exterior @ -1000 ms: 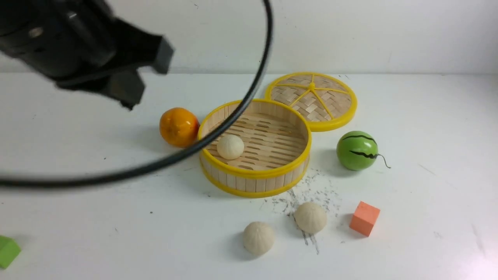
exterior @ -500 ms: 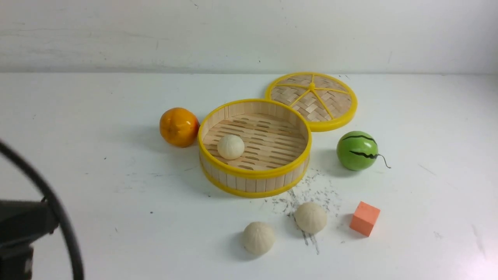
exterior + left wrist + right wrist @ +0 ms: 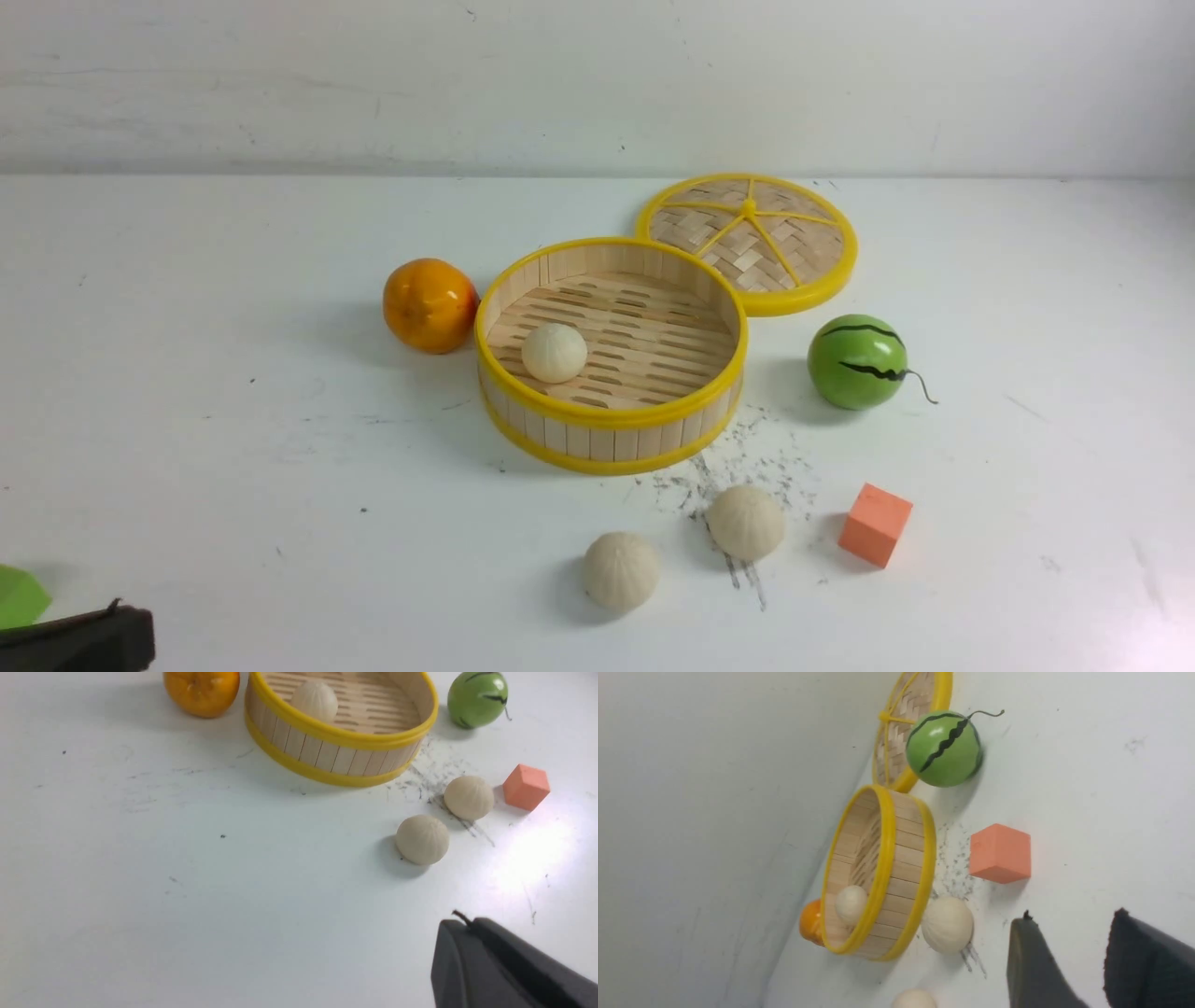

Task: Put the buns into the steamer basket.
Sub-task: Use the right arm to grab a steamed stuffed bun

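The steamer basket stands mid-table with one bun inside, at its left side. Two more buns lie on the table in front of it, one nearer me and one to its right. My left gripper is shut and empty, raised near the table's front left, well short of the nearer bun. Only a dark piece of it shows in the front view. My right gripper is open and empty, well away from the right-hand bun; it is out of the front view.
An orange fruit sits left of the basket, a green striped melon ball to its right, and the flat woven lid behind. An orange cube lies right of the buns. A green block lies at the front left corner.
My left arm and its cable have drawn back from above the table's left side, down to the front left corner. The green block shows again. The buns and basket have not moved.
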Motion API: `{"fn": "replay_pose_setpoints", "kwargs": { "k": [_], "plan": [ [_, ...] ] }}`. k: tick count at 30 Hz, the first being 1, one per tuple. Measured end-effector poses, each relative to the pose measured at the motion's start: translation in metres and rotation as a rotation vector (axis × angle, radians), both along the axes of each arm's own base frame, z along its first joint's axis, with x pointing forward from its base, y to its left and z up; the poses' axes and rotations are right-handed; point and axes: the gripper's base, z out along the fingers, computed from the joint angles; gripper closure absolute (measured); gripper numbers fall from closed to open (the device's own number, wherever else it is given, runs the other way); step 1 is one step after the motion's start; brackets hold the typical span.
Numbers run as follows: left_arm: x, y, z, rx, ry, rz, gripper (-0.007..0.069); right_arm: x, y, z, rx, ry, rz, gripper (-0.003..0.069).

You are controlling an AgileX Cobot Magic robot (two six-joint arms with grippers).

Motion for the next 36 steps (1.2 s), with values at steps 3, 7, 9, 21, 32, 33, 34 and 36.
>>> {"fn": "replay_pose_setpoints", "kwargs": {
  "k": [3,7,9,21,32,33,34,36],
  "plan": [
    [0.003,-0.003,-0.010,-0.030,-0.025,-0.006,0.0638,0.001,-0.002,0.003,0.004,-0.035,-0.024,0.0418],
    [0.003,-0.004,-0.011,-0.045,-0.033,-0.007,0.0638,0.002,-0.004,0.005,-0.074,-0.072,-0.032,0.0418],
    [0.003,-0.004,-0.011,-0.047,-0.035,-0.007,0.0638,0.001,-0.003,0.007,-0.171,-0.087,-0.005,0.0423],
    [0.004,-0.004,-0.011,-0.050,-0.035,-0.008,0.0638,0.024,0.016,0.141,-1.007,-0.152,0.510,0.0678],
    [0.003,-0.005,-0.011,-0.068,-0.026,-0.008,0.0638,0.112,0.046,0.183,-1.261,0.096,1.166,0.0673],
    [0.003,-0.005,-0.011,-0.076,-0.021,-0.009,0.0638,0.122,0.053,0.181,-1.280,0.129,1.214,0.0671],
    [0.003,-0.005,-0.011,-0.076,-0.021,-0.009,0.0638,0.133,0.062,0.179,-1.304,0.162,1.265,0.0671],
    [0.003,-0.005,-0.011,-0.076,-0.021,-0.009,0.0638,0.144,0.072,0.175,-1.332,0.187,1.309,0.0669]
  ]
}}
